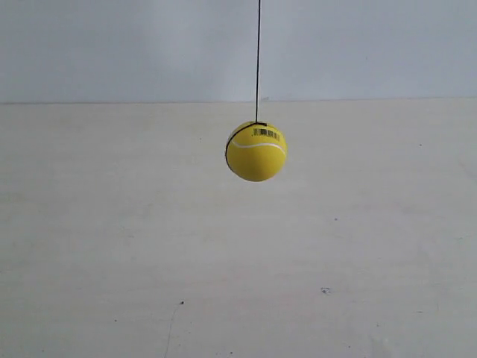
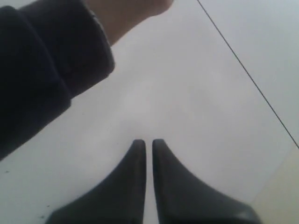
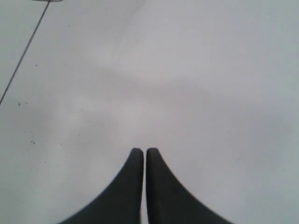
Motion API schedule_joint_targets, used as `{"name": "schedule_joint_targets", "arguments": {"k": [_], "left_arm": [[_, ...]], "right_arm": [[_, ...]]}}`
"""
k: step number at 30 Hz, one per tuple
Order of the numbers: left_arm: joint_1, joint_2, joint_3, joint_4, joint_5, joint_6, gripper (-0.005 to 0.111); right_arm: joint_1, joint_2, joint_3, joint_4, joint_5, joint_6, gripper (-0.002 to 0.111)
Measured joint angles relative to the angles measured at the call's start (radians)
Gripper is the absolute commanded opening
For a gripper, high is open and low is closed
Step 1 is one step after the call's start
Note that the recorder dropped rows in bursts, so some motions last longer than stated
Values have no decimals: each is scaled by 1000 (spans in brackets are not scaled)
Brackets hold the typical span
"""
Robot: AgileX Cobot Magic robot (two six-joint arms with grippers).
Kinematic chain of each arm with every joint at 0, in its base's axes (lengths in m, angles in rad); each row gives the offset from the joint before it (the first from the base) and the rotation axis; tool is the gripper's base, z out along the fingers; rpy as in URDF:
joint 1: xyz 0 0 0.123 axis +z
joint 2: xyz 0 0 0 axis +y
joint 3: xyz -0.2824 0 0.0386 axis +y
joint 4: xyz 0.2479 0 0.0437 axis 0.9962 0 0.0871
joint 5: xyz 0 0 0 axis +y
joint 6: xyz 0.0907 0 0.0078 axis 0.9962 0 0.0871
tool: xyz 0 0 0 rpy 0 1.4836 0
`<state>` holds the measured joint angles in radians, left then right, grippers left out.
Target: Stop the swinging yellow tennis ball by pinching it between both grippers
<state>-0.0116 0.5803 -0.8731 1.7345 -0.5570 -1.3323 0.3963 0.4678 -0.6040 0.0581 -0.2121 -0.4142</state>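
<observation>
Tennis ball (image 1: 256, 151) hanging free, left gripper (image 2: 145, 142), right gripper (image 3: 142, 150) closed, not touching

The yellow tennis ball (image 1: 256, 151) hangs on a dark string (image 1: 258, 52).

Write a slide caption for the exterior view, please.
A yellow tennis ball with a small barcode mark hangs on a thin dark string above a pale surface.

There is one yellow tennis ball (image 1: 256, 151) on one thin dark string (image 1: 258, 52). The ball carries one white seam line (image 1: 257, 145) and one small barcode mark (image 1: 266, 133). Two grippers show, the left gripper (image 2: 148, 144) and the right gripper (image 3: 142, 153), each with two tapered black fingers (image 2: 133, 186), four in all. One dark-sleeved arm (image 2: 46, 65) appears in the left wrist view.
</observation>
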Motion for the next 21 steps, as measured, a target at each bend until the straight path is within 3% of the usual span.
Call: {"name": "schedule_joint_targets", "arguments": {"k": [5, 8, 16, 21], "left_arm": [[0, -155, 126, -30, 72, -2, 5], [0, -216, 203, -64, 107, -2, 5], [0, -286, 394, -199, 238, 12, 5], [0, -286, 513, -268, 242, 73, 5]], "right_arm": [[0, -14, 99, 378, -102, -338, 0], [0, -20, 201, 524, -204, -427, 0], [-4, -56, 444, 603, -283, -421, 0], [-4, -80, 542, 605, -312, -348, 0]]}}
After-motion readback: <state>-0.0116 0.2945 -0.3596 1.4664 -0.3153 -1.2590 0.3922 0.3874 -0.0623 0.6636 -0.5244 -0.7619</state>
